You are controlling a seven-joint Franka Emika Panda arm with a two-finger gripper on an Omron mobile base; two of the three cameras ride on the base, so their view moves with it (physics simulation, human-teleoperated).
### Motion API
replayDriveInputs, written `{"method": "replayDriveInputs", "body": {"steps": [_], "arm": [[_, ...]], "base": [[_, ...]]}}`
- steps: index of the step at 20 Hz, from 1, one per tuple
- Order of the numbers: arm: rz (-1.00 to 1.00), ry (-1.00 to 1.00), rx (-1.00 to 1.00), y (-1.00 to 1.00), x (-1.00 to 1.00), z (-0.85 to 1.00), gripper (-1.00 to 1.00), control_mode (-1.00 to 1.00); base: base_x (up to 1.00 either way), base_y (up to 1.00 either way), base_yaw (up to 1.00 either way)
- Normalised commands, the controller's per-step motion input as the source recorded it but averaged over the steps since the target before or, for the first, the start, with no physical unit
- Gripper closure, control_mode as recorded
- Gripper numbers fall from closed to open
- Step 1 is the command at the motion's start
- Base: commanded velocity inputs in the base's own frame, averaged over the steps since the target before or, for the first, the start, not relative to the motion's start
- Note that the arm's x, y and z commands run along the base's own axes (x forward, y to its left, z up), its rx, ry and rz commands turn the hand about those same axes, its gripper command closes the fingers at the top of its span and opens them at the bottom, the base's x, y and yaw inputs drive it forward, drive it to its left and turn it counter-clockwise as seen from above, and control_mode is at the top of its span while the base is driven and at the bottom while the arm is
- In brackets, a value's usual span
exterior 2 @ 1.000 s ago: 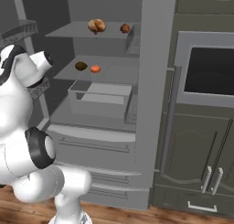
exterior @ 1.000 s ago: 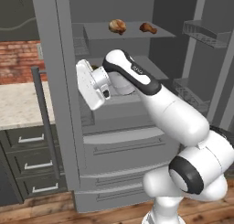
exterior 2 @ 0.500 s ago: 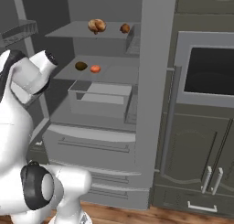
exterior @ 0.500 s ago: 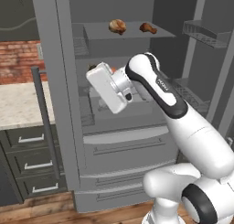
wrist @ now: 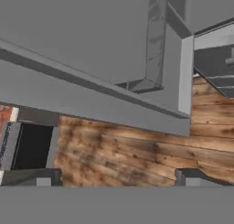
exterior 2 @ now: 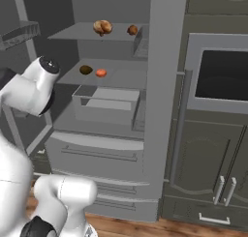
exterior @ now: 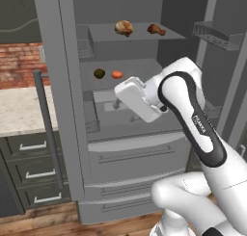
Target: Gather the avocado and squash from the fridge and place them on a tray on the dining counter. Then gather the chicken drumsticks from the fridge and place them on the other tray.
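Claw (wrist: 116, 178) has just spread wide, empty, swinging toward fridge; avocado (exterior: 99, 73) and squash (exterior: 117, 74) wait mid-shelf, ungrasped.

My arm has swung rightward across the open fridge (exterior: 120, 134) over the last second, the hand moving from beside the left door edge to in front of the clear drawer (exterior 2: 107, 104). That uncovers the avocado (exterior: 99, 73) and squash (exterior: 117, 74) on the middle shelf in the left base view. The gripper (wrist: 116, 178) has spread its fingertips wide.
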Motion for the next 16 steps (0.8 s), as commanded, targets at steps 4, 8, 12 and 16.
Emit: {"method": "replayDriveInputs", "body": {"steps": [4, 8, 12, 16], "arm": [[0.0, -0.3, -0.22, -0.57, -0.41, 0.18, -1.0, -1.0], [0.0, -0.29, -0.23, -0.56, -0.46, 0.15, -1.0, -1.0], [0.0, -0.3, -0.21, -0.59, -0.5, 0.1, -1.0, -1.0], [-0.05, -0.27, -0.2, -0.47, -0.45, 0.04, -1.0, -1.0]], "base": [[0.0, 0.0, 0.0], [0.0, 0.0, 0.0], [0.0, 0.0, 0.0], [0.0, 0.0, 0.0]]}}
